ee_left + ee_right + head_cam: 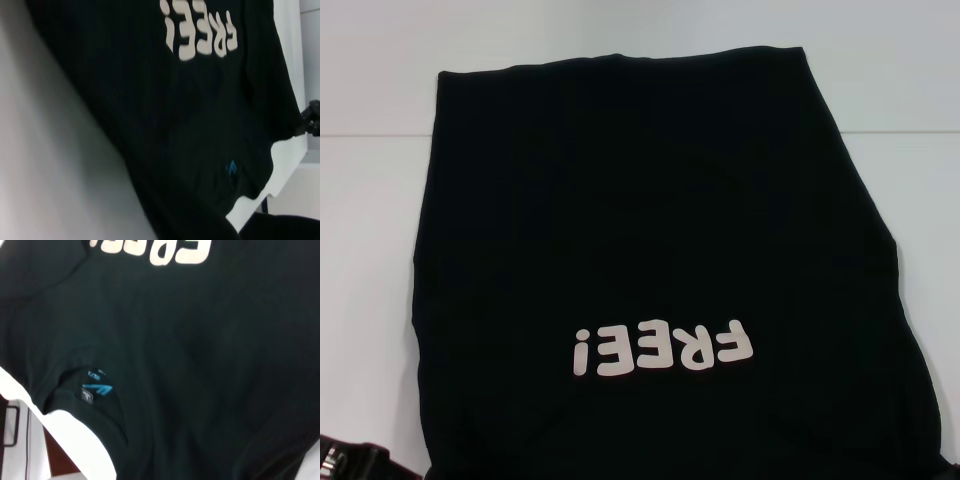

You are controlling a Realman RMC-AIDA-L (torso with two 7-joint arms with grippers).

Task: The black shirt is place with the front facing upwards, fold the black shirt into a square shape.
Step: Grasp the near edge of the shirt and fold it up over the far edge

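I see the black shirt (660, 260) lying print-up on the white worktop (370, 250), long axis running away from me, collar nearest the robot. Both claws sit by that collar end; whether they're clenched or released, I cannot tell.

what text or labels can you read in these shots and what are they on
"FREE!" in off-white letters on the front of the black shirt, upside down in the head view.
Small blue neck label inside the collar: a blue mark, with any wording too small to read.
No other readable text.
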